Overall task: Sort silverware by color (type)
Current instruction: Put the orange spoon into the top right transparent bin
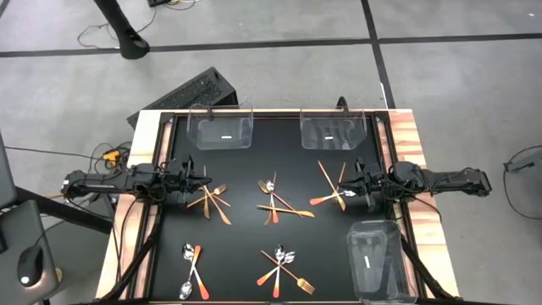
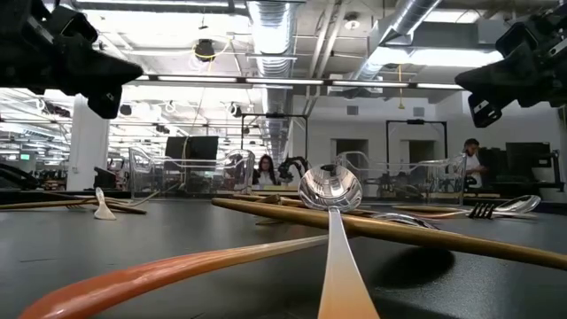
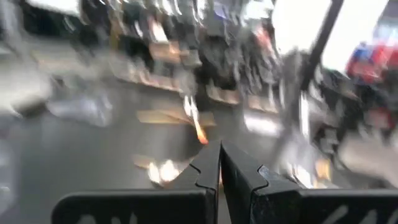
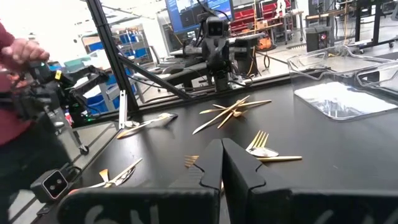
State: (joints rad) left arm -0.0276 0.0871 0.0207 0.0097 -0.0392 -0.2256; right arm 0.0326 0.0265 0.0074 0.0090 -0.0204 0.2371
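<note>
The silverware lies in several loose clusters on the black table point(image 1: 246, 246). There are copper-gold forks point(image 1: 212, 199) at the left, and crossed gold sticks, a fork and a spoon point(image 1: 279, 203) in the middle. More gold sticks and an orange-handled spoon point(image 1: 332, 191) lie at the right. Orange-handled spoons point(image 1: 190, 269) and a spoon-and-fork pile point(image 1: 284, 269) lie near the front edge. My left gripper point(image 1: 199, 180) point(image 3: 219, 148) hangs shut and level at the left edge, above the forks. My right gripper point(image 1: 345, 188) point(image 4: 221, 144) hangs shut and level at the right edge, above the sticks.
Two clear plastic bins point(image 1: 222, 131) point(image 1: 333, 131) stand at the table's far edge, and a third point(image 1: 375, 263) at the near right corner. A large black box lies beyond the far edge. A person's red sleeve point(image 4: 12, 87) shows beyond the table in the right wrist view.
</note>
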